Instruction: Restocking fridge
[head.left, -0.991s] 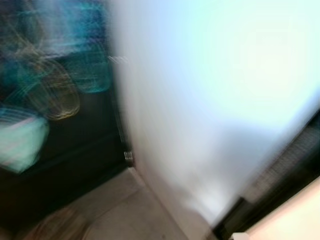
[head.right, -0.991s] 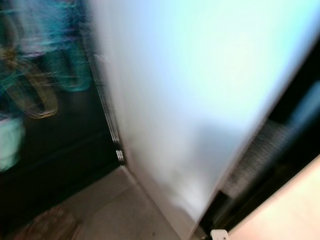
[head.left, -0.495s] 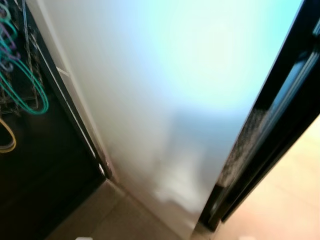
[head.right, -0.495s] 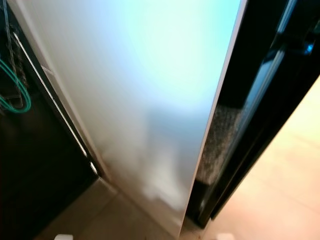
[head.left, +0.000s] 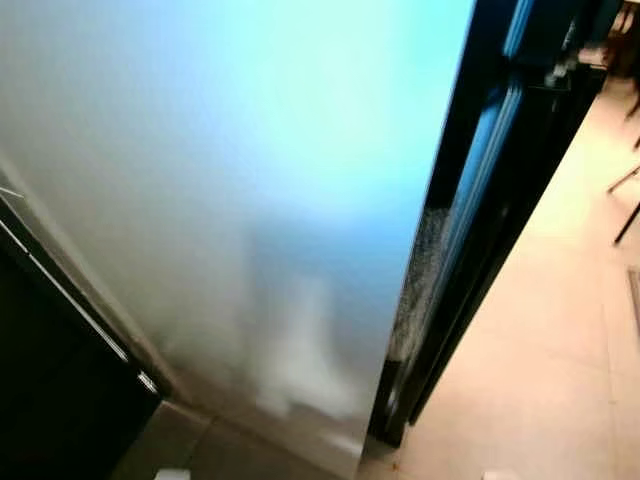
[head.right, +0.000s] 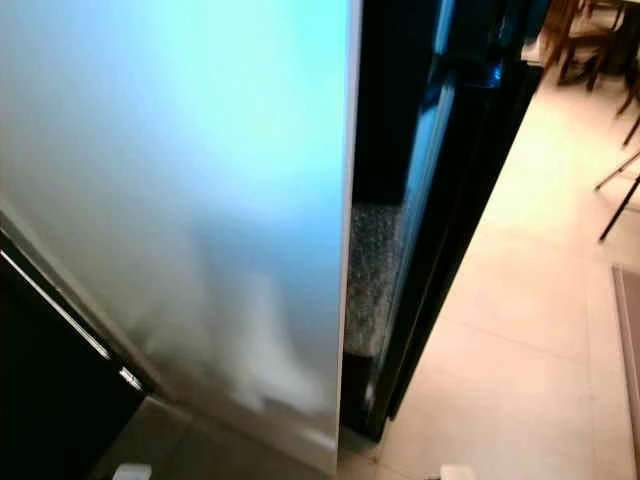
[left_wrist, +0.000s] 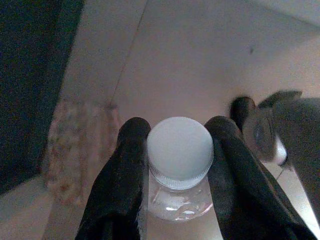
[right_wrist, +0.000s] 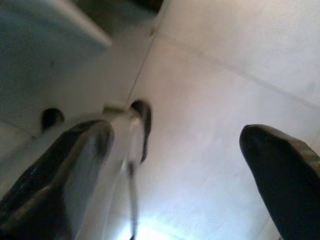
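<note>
My left gripper (left_wrist: 177, 129) is shut on a clear plastic bottle (left_wrist: 180, 200) just below its white cap (left_wrist: 180, 150), with one black finger on each side of the neck. It hangs over the pale tiled floor (left_wrist: 200, 60). The fingers (right_wrist: 75, 150) of my right gripper (right_wrist: 177, 132) stand wide apart above the same floor, open, with nothing between them. Ahead in the eye views, the wide white fridge door (head.left: 250, 180) stands open, seen close up, with the fridge's black body (head.left: 480, 220) behind its edge.
A dark unit (head.left: 50, 380) with a metal trim strip stands at the lower left. Beige tiled floor (head.left: 540, 350) stretches away on the right, with thin chair legs (head.right: 620, 190) at its far end. A patterned rug (left_wrist: 75, 150) lies below my left gripper.
The whole eye view has swung to the right. The wire rack with green and yellow loops has left the picture, and the black fridge body and the floor on the right have come in.
</note>
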